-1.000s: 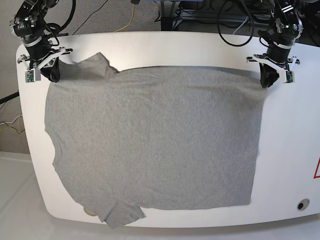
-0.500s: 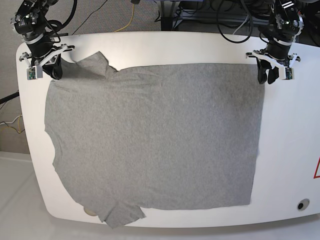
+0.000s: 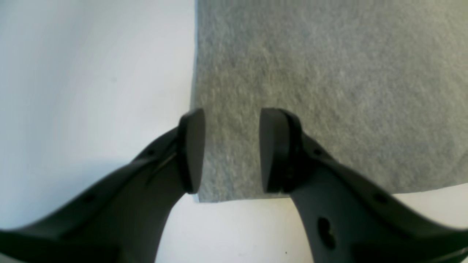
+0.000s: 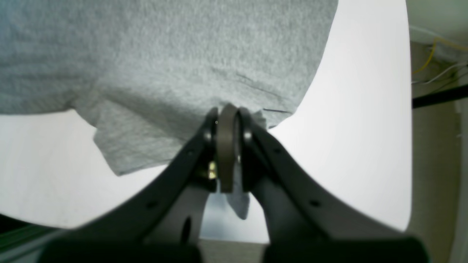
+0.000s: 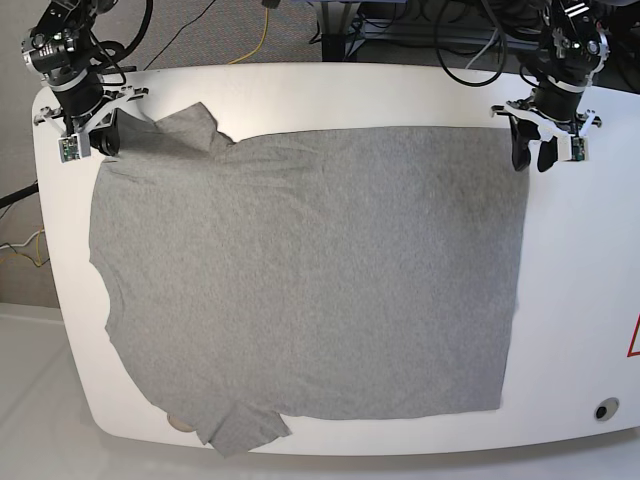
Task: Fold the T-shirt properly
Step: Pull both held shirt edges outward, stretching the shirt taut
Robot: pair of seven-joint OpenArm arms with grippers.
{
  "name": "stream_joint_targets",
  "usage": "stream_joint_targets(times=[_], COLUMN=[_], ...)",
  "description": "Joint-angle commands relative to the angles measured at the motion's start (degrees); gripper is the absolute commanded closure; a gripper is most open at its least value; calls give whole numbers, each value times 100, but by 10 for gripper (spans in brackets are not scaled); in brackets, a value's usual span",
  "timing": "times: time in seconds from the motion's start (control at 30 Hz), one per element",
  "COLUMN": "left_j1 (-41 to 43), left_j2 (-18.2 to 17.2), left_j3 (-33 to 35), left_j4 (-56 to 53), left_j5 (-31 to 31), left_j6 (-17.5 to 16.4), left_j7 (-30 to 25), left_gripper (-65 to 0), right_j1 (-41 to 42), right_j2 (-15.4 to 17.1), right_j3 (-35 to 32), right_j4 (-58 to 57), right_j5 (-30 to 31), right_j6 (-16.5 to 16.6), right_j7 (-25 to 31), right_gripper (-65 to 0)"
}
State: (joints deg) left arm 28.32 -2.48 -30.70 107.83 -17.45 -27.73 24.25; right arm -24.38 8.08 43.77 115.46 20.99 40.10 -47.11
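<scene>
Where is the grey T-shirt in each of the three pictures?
Base view: the T-shirt lies spread flat over most of the white table.
Left wrist view: its corner fills the upper right, between the open fingers of the left gripper.
Right wrist view: it fills the top, its edge pinched in the shut right gripper.
Shared landmark: the white table, beside the cloth in every view.

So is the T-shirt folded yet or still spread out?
Spread flat: the T-shirt covers most of the table in a single layer, both sleeves out.
</scene>
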Motion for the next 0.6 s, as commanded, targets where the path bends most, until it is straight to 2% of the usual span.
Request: stream_joint_targets(times=[0.0,0.1,0.23,0.3,0.57], left_j1=[-21,-45,-95,-100,-93], left_j2=[-90,-132,-211,-313,-334], left_j3=[11,35,34,-14,-160], left_j4=[379,477,492,420,358], left_j5=[-99,-101,-113,-253,-274], left_j6=[41,71,86,25,-28], left_j7=[-139,-79,44,109,144], left_gripper=[-214,-183,-68,-47,-121], right_j1=[74,133,170,248,163], right_j2=[68,65,70,85,103], right_j3=[43,55,40,-131,-278], right_j4=[118,136,126,43,1], right_j5=[-364,-533,-652,-588,-355], right_j6=[-10,-10,-10,-10,-10], right_j7=[69,41,47,107,156], right_gripper=[-5,-4,-4,-4,-5])
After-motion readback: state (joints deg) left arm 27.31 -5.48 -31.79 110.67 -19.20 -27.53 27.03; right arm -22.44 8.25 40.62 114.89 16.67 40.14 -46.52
